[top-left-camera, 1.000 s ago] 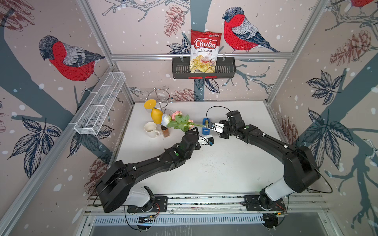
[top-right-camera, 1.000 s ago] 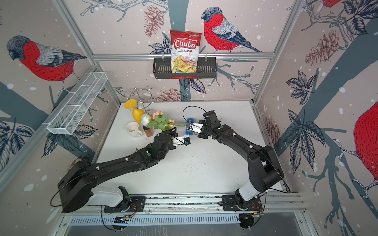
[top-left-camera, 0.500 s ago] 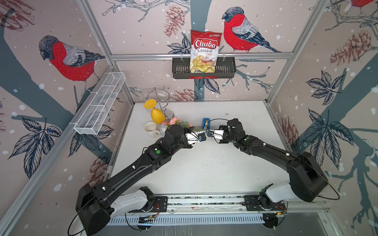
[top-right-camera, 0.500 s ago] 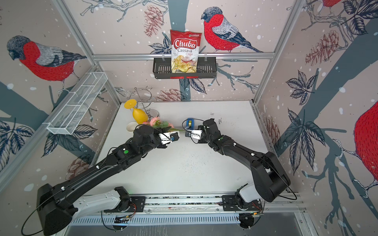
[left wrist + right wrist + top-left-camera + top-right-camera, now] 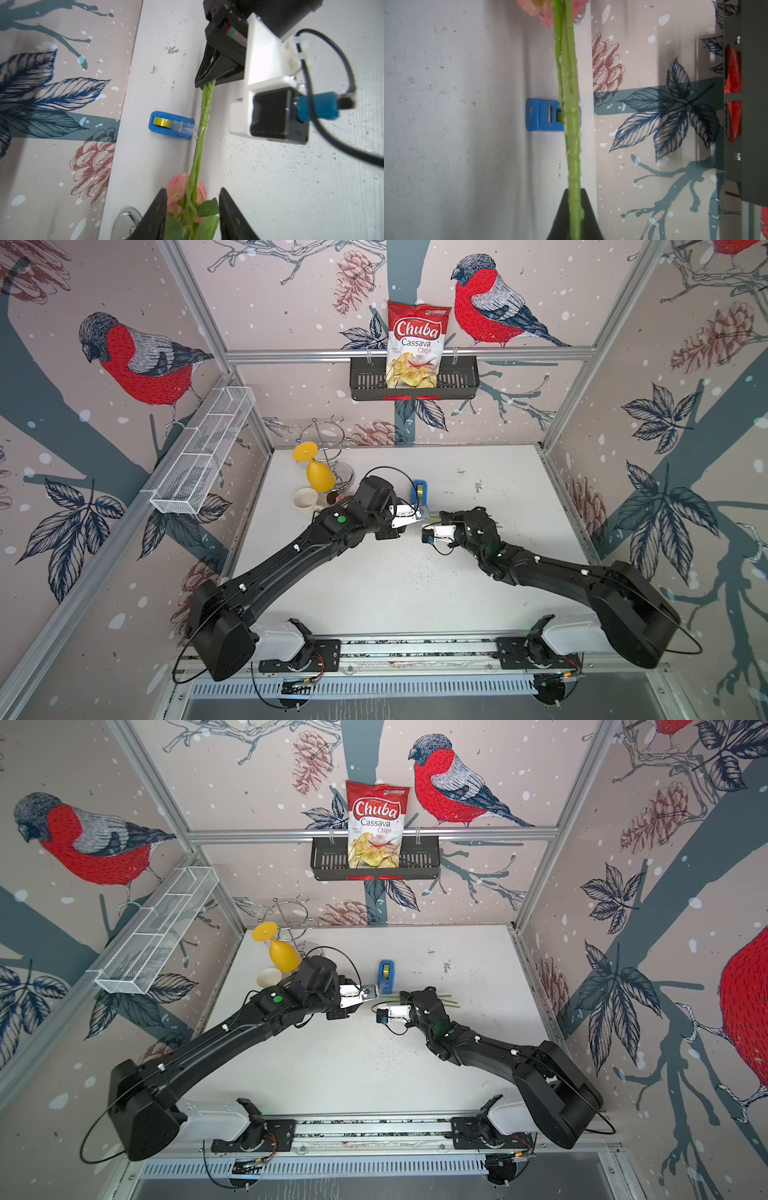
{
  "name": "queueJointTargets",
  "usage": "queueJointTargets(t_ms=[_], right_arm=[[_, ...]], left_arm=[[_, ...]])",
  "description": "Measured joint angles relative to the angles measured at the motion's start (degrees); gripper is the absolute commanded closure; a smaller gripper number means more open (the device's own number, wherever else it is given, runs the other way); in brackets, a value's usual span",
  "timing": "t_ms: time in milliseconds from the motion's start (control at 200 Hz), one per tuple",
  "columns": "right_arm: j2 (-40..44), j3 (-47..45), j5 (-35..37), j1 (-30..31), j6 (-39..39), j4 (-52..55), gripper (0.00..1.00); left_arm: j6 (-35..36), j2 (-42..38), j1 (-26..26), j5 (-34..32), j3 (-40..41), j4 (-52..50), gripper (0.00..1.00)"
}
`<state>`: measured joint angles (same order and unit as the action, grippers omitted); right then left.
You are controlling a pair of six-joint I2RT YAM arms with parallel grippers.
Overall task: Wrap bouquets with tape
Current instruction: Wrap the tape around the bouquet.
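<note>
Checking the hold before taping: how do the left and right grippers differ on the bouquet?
The right gripper is pinched shut on the bouquet; the left gripper has its fingers apart, grip unclear. The right gripper holds the bare stem end; the left gripper sits at the leafy flower end. Both face each other along the bouquet.
</note>
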<state>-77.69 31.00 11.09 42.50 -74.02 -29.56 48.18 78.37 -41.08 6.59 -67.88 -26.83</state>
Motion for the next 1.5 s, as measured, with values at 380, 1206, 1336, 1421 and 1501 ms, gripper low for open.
queueJointTargets(t_ms=[380,1206,1336,1421,1501], right_arm=[[1.42,-4.00,2.99,2.43,-4.11,-7.50,1.00],[1.99,-5.14,2.69,3.67,-5.03,-10.27,1.00],[2.43,-4.39,4.26,4.85,-1.92,-10.29,0.74],[3.69,-4.68,3.50,6.27,1.22,-11.32,0.59],[5.92,-6.23,3.28,7.45,4.11,-11.45,0.49]], left_arm=[[-1.05,17.40,4.57,7.34,-16.41,-12.11,0.52],[5.33,31.65,4.66,11.85,-28.06,-25.03,0.94],[5.68,29.70,4.52,11.26,-27.19,-25.31,1.00],[3.63,28.68,4.55,9.25,-25.88,-22.73,1.00],[1.40,27.32,4.66,7.08,-23.23,-18.97,1.00]])
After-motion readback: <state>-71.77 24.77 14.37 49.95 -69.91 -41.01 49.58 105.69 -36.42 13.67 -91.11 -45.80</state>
